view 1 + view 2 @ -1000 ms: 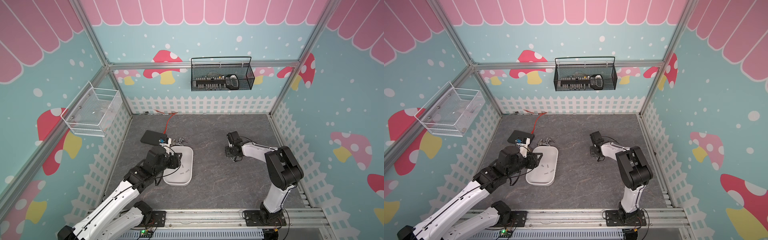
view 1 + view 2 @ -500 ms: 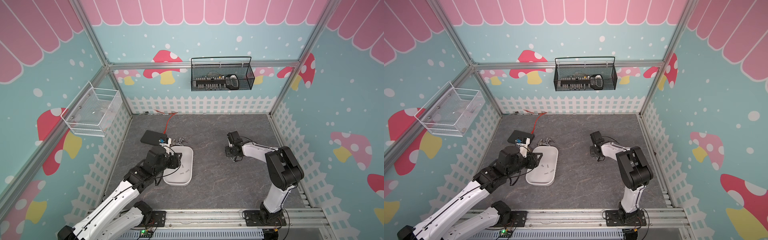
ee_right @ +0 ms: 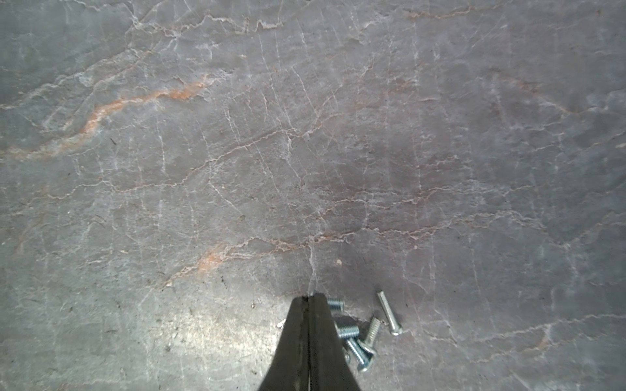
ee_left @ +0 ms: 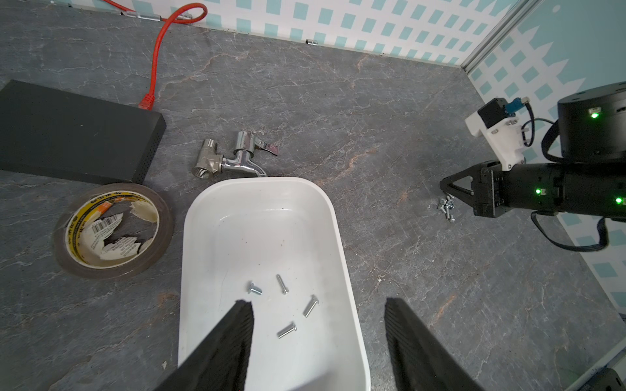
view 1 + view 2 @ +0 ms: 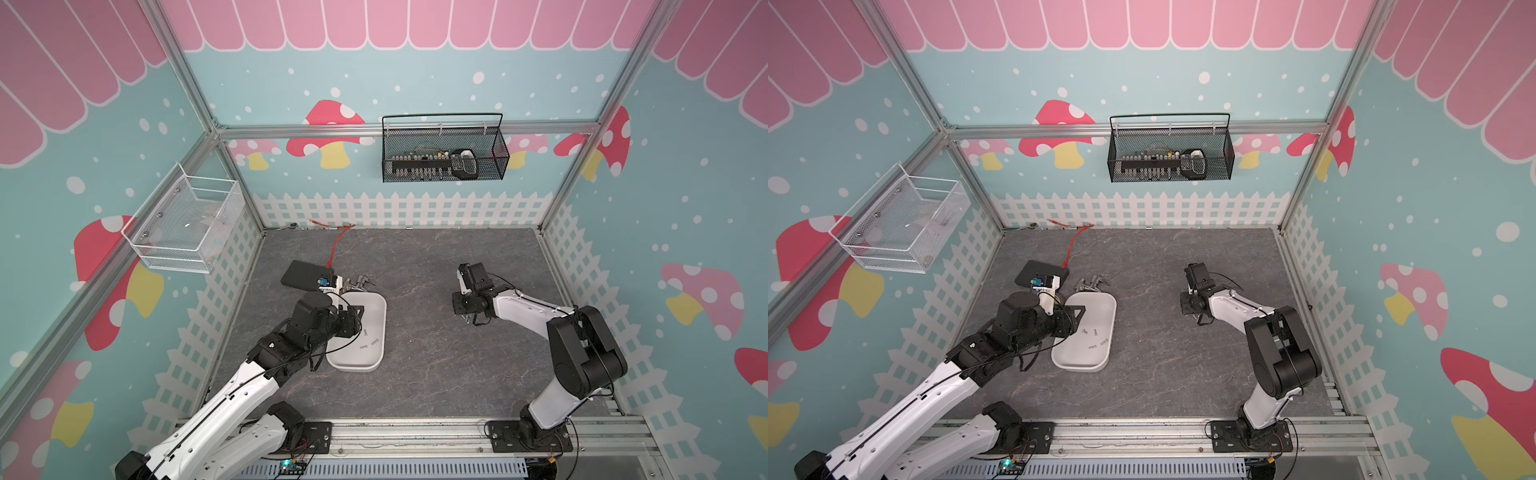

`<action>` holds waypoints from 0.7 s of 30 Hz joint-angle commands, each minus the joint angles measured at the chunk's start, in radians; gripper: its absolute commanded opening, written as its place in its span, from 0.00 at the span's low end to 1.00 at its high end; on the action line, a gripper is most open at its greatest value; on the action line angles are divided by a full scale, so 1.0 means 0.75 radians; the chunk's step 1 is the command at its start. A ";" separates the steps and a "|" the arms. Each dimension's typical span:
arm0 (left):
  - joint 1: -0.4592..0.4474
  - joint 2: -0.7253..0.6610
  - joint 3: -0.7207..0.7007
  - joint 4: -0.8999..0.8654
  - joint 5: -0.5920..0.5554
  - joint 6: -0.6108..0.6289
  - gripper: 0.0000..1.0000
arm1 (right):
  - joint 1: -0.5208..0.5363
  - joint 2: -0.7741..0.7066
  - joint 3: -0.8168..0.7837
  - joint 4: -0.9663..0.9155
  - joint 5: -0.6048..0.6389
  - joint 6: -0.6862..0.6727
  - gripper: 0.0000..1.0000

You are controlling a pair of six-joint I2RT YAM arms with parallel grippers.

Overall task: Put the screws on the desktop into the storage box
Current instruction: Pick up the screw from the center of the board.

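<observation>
The right gripper (image 3: pixel 308 298) has its jaws pressed together, tip at a cluster of screws (image 3: pixel 367 333) lying on the desktop (image 3: pixel 237 152); whether one is pinched cannot be told. The left gripper (image 4: pixel 316 301), jaws spread, is positioned above the storage box (image 4: pixel 210 230), which contains four further screws.

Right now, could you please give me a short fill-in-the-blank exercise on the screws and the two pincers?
1. The storage box holds ____ screws.
2. The right pincer is ____, its tip beside other screws lying on the desktop.
3. The left pincer, above the storage box, is ____.
Missing words: four; shut; open.
</observation>
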 commanded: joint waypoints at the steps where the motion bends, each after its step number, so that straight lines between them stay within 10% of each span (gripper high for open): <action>1: 0.006 0.003 -0.015 0.007 -0.013 0.008 0.66 | -0.005 -0.033 -0.013 0.014 -0.049 0.015 0.03; 9: 0.007 0.015 -0.014 0.006 -0.007 0.011 0.66 | 0.053 -0.157 -0.073 0.079 -0.261 0.058 0.00; 21: 0.006 0.022 -0.015 0.006 -0.013 0.006 0.66 | 0.526 -0.168 0.017 0.222 -0.371 0.284 0.00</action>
